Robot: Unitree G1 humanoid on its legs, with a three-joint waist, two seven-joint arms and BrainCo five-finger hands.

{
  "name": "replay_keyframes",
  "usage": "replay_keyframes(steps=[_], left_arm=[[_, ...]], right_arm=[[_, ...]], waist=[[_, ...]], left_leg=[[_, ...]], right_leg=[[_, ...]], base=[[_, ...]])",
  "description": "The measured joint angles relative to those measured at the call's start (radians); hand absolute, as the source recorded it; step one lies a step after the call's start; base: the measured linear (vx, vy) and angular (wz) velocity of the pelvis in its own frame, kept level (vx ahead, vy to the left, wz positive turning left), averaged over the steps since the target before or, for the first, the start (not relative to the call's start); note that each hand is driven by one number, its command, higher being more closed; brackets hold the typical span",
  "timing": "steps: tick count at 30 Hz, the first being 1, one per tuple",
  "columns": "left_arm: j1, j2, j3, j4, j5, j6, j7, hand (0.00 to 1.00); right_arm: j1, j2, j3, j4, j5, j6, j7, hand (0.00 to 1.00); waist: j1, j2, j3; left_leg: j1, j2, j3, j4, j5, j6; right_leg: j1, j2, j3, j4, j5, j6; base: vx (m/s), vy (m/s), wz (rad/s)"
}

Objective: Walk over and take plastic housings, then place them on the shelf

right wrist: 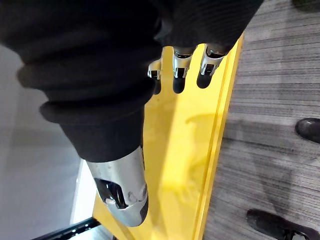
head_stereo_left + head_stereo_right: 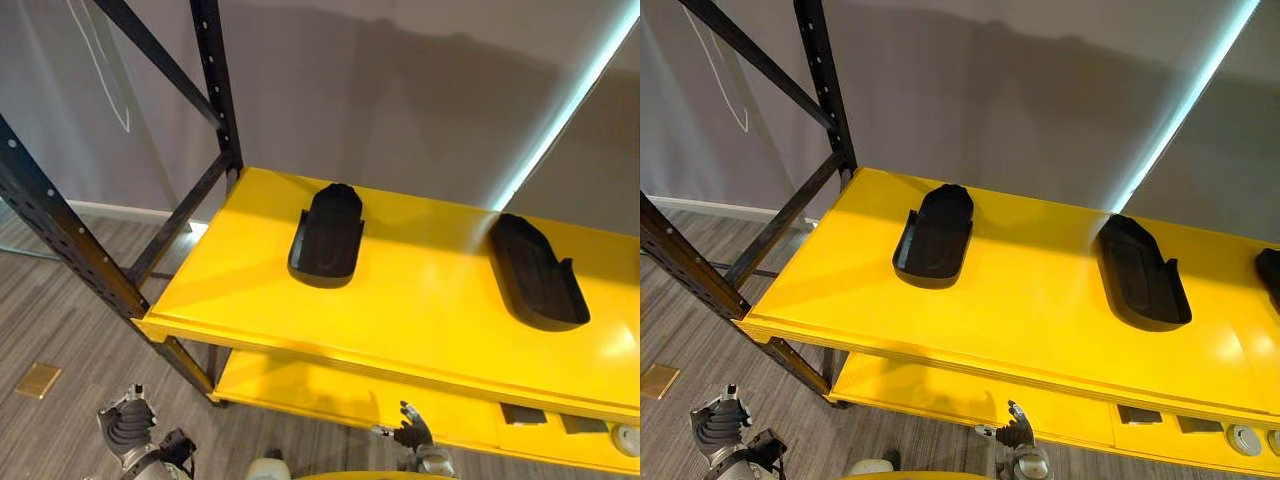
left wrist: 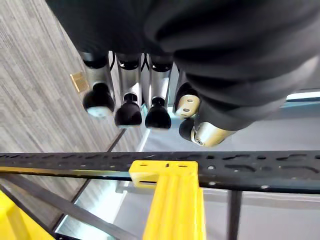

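Two black plastic housings lie on the yellow top shelf (image 2: 420,305), hollow side up: one towards the left end (image 2: 327,235), one further right (image 2: 535,272). The edge of a third housing (image 2: 1271,272) shows at the far right. Both hands hang low in front of the shelf and hold nothing. My left hand (image 2: 128,428) is at the lower left, over the floor; its fingers (image 3: 129,95) are curled and closed. My right hand (image 2: 412,430) is in front of the lower shelf (image 2: 300,388), with relaxed open fingers (image 1: 179,70) above its yellow board (image 1: 170,150).
Black perforated uprights (image 2: 60,225) and diagonal braces (image 2: 185,215) frame the rack's left end. Small dark and white parts (image 2: 1240,437) lie on the lower shelf at right. A brass plate (image 2: 38,380) is set in the grey floor. My own feet (image 1: 307,129) stand nearby.
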Motion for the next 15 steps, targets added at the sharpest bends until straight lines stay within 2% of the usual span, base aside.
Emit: replay_keyframes(steps=[2, 4, 6, 10, 15], left_arm=[[-0.047, 0.03, -0.049, 0.234, 0.026, 0.043, -0.094, 0.0], [-0.08, 0.03, -0.099, 0.334, 0.053, 0.06, -0.123, 0.0], [-0.106, 0.037, -0.142, 0.401, 0.086, 0.062, -0.139, 0.0], [-0.159, 0.05, -0.149, 0.498, 0.155, 0.061, -0.141, 0.0], [-0.205, 0.064, -0.161, 0.591, 0.18, 0.061, -0.142, 0.0]], right_arm=[[-0.001, 0.005, -0.003, -0.02, 0.005, 0.004, 0.002, 0.0], [0.0, 0.004, -0.007, -0.023, 0.007, 0.005, 0.002, 0.0], [-0.002, 0.003, -0.017, -0.023, 0.008, 0.005, 0.002, 0.0], [0.0, 0.0, -0.046, -0.02, 0.008, 0.005, 0.0, 0.0], [-0.005, -0.011, -0.078, 0.018, 0.008, 0.006, -0.001, 0.0]], waist=[[-0.003, 0.004, 0.004], [-0.004, 0.002, 0.006], [-0.004, 0.002, 0.006], [-0.007, 0.016, 0.008], [-0.005, 0.03, 0.003]], left_leg=[[0.001, 0.008, 0.023, 0.007, -0.007, -0.001], [0.003, 0.009, 0.024, 0.005, -0.007, -0.001], [0.013, 0.012, 0.034, -0.001, -0.007, -0.001], [0.04, 0.012, 0.057, -0.028, -0.006, -0.001], [0.067, 0.01, 0.094, -0.06, -0.005, -0.001]], right_leg=[[-0.006, 0.0, 0.017, 0.012, -0.002, 0.003], [-0.006, -0.003, 0.019, 0.011, -0.002, 0.003], [-0.004, -0.003, 0.032, 0.008, -0.002, 0.004], [-0.006, -0.007, 0.054, 0.004, -0.003, 0.006], [-0.005, -0.009, 0.092, -0.016, 0.005, 0.016]], base=[[0.06, 0.0, -0.27], [0.05, -0.001, -0.05], [0.03, -0.004, -0.11], [0.0, 0.0, -0.18], [0.03, 0.011, -0.2]])
